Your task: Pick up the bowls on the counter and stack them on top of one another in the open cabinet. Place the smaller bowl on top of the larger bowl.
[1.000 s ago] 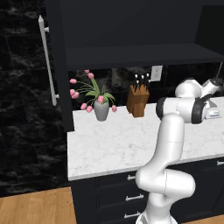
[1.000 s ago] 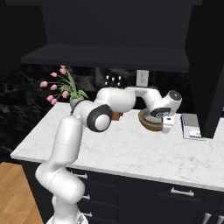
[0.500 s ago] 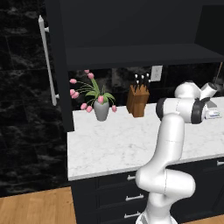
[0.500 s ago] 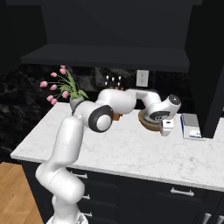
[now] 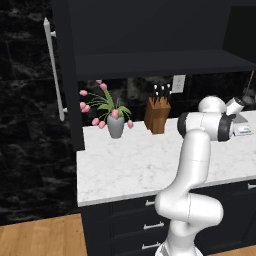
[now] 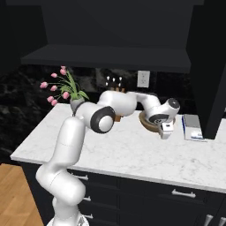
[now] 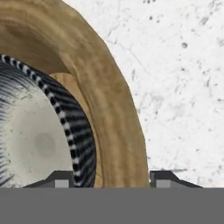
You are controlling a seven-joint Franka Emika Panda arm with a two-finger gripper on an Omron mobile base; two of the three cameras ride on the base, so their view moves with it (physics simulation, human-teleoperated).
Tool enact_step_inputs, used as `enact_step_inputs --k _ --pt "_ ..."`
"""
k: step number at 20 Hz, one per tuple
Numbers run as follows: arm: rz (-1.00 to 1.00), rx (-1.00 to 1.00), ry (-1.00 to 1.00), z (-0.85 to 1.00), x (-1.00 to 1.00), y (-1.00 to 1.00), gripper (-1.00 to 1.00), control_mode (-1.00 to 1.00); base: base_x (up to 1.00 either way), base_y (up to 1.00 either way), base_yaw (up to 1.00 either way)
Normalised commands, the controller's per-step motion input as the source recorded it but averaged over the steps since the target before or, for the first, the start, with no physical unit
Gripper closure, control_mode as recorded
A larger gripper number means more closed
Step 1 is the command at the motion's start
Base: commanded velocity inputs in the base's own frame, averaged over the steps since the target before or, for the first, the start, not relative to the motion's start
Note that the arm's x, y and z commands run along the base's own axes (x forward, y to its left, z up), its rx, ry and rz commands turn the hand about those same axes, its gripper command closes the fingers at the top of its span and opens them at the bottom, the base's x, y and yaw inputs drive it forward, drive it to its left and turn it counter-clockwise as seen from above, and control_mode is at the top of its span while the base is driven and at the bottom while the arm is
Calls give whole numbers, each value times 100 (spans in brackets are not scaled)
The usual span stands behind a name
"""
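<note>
The gripper (image 7: 110, 177) is hanging spread, one tip inside and one outside the thick rim of the larger bowl (image 7: 109, 109), clasping nothing yet. Just inward of the claw, the smaller bowl (image 7: 39, 140) is already sitting nested in the tan one, both resting on the counter (image 6: 132, 154). Above and beyond the claw, the open cabinet (image 6: 106, 57) is waiting, its shelf holding no bowl. The fingertips are mostly cut off, and both bowls are only partly showing.

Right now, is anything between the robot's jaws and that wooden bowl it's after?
The smaller bowl's wall is. In the hand view the gripper is open, one fingertip on each side of the larger bowl rim. The smaller bowl already sits inside it.
</note>
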Motion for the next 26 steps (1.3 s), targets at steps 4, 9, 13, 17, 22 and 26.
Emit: enact_step_inputs --k 4,9,13,17,22,26 --pt "0 -5 0 -8 4 40 100 -100 0 0 0" --pt "0 -3 -23 5 -40 36 100 -100 0 0 0" --pt "0 -2 -32 19 -77 39 100 -100 0 0 0" --pt "0 -3 -11 82 -95 9 100 -100 0 0 0" --pt "0 -3 -1 99 -100 3 100 -100 0 0 0" --pt "0 0 -14 77 -98 24 100 -100 0 0 0"
